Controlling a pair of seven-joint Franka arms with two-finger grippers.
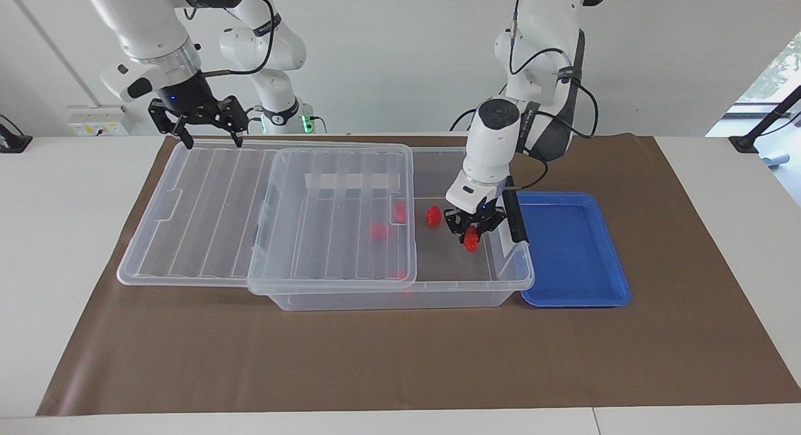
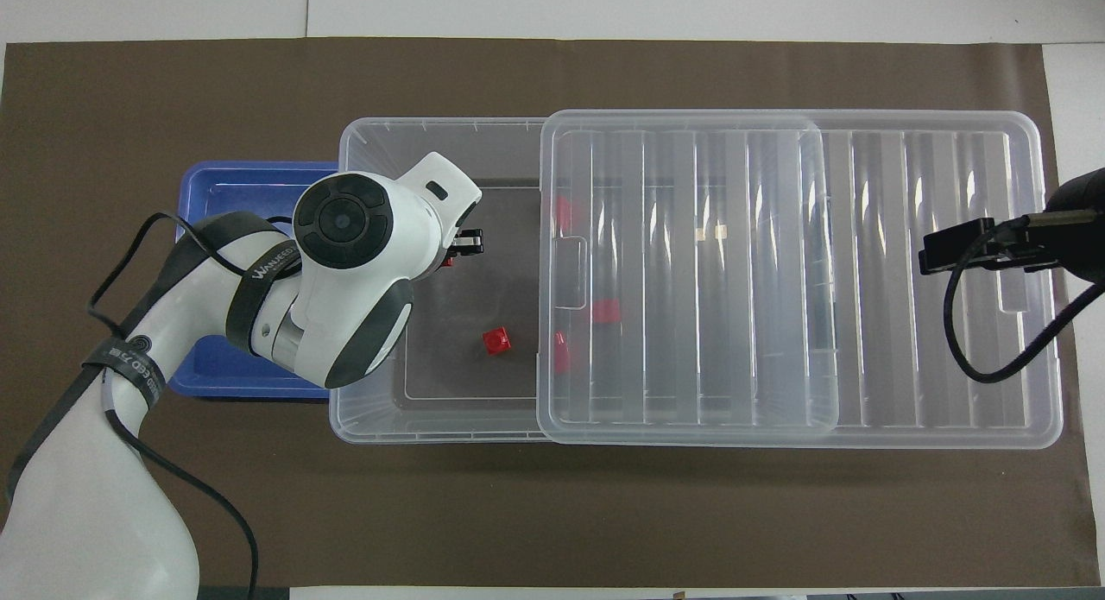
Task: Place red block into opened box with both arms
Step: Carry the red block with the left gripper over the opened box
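Observation:
My left gripper (image 1: pixel 470 233) is shut on a red block (image 1: pixel 470 242) and hangs low inside the uncovered part of the box (image 1: pixel 400 292), near its black latch (image 1: pixel 517 217). In the overhead view the left gripper (image 2: pixel 466 243) shows past the wrist, which hides most of that block. Another red block (image 1: pixel 433 216) (image 2: pixel 496 341) lies on the box floor. Others show through the ribbed lid (image 1: pixel 206 216), which is slid toward the right arm's end. My right gripper (image 1: pixel 201 133) (image 2: pixel 954 246) is open over the lid's edge at that end.
A shallow blue tray (image 1: pixel 576 260) (image 2: pixel 216 194) sits beside the box at the left arm's end, with nothing in it. Everything rests on a brown mat (image 1: pixel 400 360). The left arm's wrist and cable hang over the tray and the box's latch end.

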